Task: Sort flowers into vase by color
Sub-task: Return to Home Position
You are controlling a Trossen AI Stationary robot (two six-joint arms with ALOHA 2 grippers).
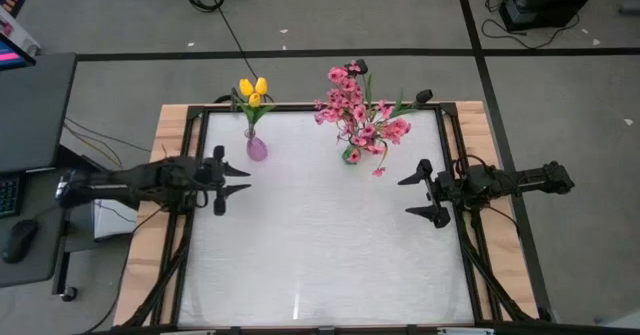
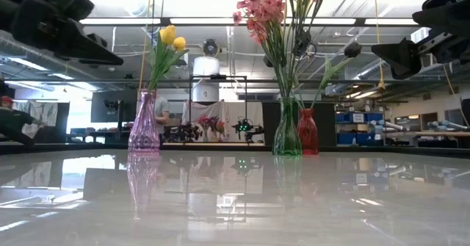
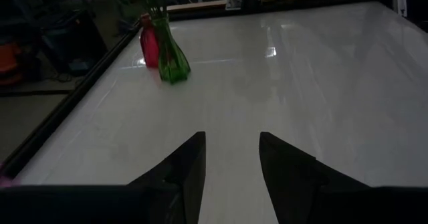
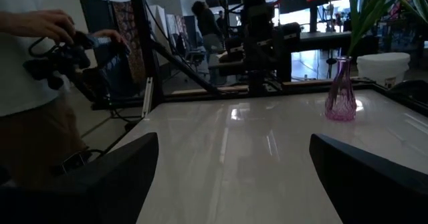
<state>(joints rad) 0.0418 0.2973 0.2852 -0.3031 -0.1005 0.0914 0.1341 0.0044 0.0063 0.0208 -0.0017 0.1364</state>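
Nothing lies loose on the counter [image 1: 320, 255]. The yellow tulips [image 1: 254, 90] stand in a purple vase [image 1: 257, 148] at upper left of centre in the high view. The pink blossoms [image 1: 355, 110] fill a green vase [image 2: 287, 128] to its right, and a red vase [image 2: 308, 132] just beside that seems to hold the dark tulips [image 2: 352, 48]. These stems are probably light and springy, with soft heads, so they are best pinched on bare stem below the leaves. The slim vases look easy to tip. The left gripper [image 1: 240, 179] hangs over the counter's left middle and the right gripper [image 1: 405, 197] over its right middle, the two facing each other, raised and level. Both have their fingers spread and hold nothing.
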